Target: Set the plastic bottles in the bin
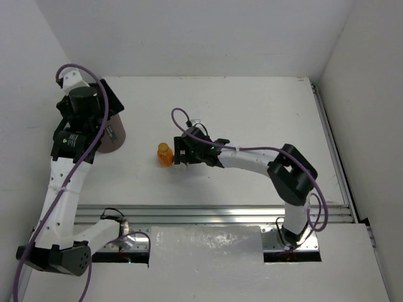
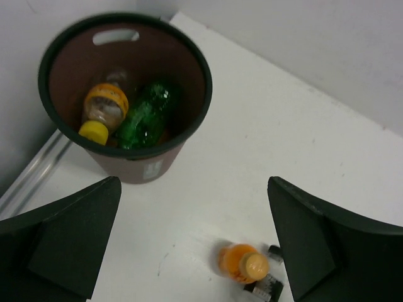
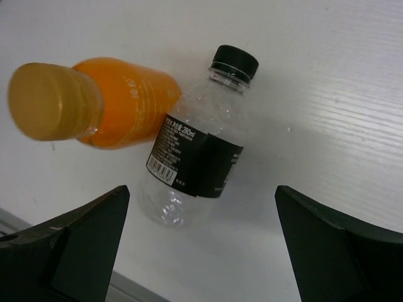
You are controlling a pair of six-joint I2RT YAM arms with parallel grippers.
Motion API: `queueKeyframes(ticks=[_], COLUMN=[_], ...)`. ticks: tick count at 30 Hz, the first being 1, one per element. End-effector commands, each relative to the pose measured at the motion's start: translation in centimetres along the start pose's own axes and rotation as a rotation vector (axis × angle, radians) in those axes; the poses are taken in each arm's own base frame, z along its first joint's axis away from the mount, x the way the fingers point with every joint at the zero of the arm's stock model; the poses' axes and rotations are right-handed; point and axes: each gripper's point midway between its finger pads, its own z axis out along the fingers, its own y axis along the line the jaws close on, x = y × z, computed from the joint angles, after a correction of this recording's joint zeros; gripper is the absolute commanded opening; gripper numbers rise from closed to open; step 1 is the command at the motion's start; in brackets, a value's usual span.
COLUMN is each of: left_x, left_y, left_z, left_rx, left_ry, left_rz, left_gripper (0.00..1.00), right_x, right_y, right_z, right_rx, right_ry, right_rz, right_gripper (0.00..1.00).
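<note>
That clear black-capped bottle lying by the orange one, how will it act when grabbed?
The clear bottle looks empty, so it is probably light and thin-walled, likely denting under a squeeze. Lying on its round side, it may roll if nudged.

The orange bottle (image 3: 119, 104) crowds the clear bottle (image 3: 195, 157); other flank free
</note>
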Motion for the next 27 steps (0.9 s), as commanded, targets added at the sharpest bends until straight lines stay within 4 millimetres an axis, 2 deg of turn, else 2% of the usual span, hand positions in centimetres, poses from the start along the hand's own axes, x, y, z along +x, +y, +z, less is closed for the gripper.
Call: queueKeyframes(ticks=[1, 2, 5, 7, 9, 10, 11, 12, 13, 14, 15, 16, 17, 18, 19, 20, 21, 22, 24, 25, 26, 27], left_x=[0.4, 0.6, 0.9, 1.2, 1.2, 1.3, 1.4, 1.8, 2.3, 3.0, 3.5, 4.4, 5.2, 6.2, 7.4, 8.1, 8.6, 9.9, 10.4, 10.9, 11.4, 11.2], left_y=[-0.8, -0.8, -1.0, -1.0, -1.1, -1.6, -1.9, -2.4, -3.5, -4.1, -4.8, -6.3, -7.1, -8.8, -9.3, -10.0, -11.2, -11.9, -14.8, -15.7, -17.1, -18.2], left_z=[0.7, 0.8, 0.7, 0.7, 0.5, 0.3, 0.3, 0.2, 0.0, 0.1, -0.1, -0.5, -0.8, -1.7, -1.8, -2.2, -3.2, -3.8, -6.9, -8.0, -10.0, -11.1], left_rx=[0.043, 0.042, 0.063, 0.069, 0.083, 0.112, 0.131, 0.159, 0.225, 0.261, 0.305, 0.390, 0.439, 0.552, 0.589, 0.632, 0.710, 0.762, 0.952, 1.014, 1.094, 1.152], left_ry=[-0.002, 0.004, 0.005, 0.008, 0.005, 0.010, 0.016, 0.030, 0.054, 0.076, 0.094, 0.139, 0.169, 0.215, 0.253, 0.275, 0.305, 0.342, 0.375, 0.394, 0.414, 0.412], left_rz=[0.015, 0.019, 0.021, 0.022, 0.022, 0.023, 0.024, 0.028, 0.032, 0.037, 0.039, 0.038, 0.041, 0.034, 0.030, 0.025, 0.005, 0.001, -0.021, -0.028, -0.028, -0.046], left_gripper=[1.00, 1.00, 1.00, 1.00, 1.00, 1.00, 1.00, 1.00, 1.00, 1.00, 1.00, 1.00, 1.00, 1.00, 1.00, 1.00, 1.00, 1.00, 1.00, 1.00, 1.00, 1.00], right_x=[-0.7, 0.1, 0.5, 1.2, 2.1, 2.4, 2.1, 2.3, 1.6, 2.7, 2.5, -0.3, 0.9, 0.6, -2.2, -1.7, -2.2, -3.4, -3.8, -4.5, -5.3, -5.3], right_y=[1.6, 1.1, 1.2, 0.0, -1.5, -1.8, -2.3, -3.1, -3.0, -4.7, -4.9, -3.4, -4.8, -4.8, -3.5, -4.1, -4.1, -4.0, -3.0, -3.0, -2.8, -2.2], right_z=[1.5, 2.6, 3.5, 4.2, 4.1, 3.9, 3.6, 2.6, 2.1, 1.5, 0.7, -1.4, -2.1, -3.2, -5.8, -6.5, -7.5, -9.5, -11.4, -12.3, -13.9, -14.8], right_rx=[0.009, 0.027, 0.031, 0.089, 0.135, 0.141, 0.151, 0.163, 0.149, 0.174, 0.163, 0.088, 0.086, 0.056, -0.015, -0.018, -0.040, -0.072, -0.158, -0.188, -0.219, -0.266], right_ry=[-0.028, -0.007, 0.000, 0.010, 0.021, 0.020, -0.004, -0.016, -0.051, -0.051, -0.073, -0.178, -0.173, -0.205, -0.313, -0.316, -0.331, -0.376, -0.398, -0.421, -0.458, -0.464], right_rz=[0.033, 0.029, 0.028, 0.027, 0.024, 0.019, 0.012, 0.005, 0.005, -0.034, -0.053, -0.047, -0.103, -0.135, -0.176, -0.203, -0.226, -0.259, -0.295, -0.300, -0.298, -0.310], right_gripper=[0.97, 0.96, 0.94, 0.92, 0.88, 0.77, 0.69, 0.62, 0.49, 0.44, 0.40, 0.37, 0.34, 0.33, 0.32, 0.31, 0.31, 0.31, 0.31, 0.31, 0.31, 0.31])
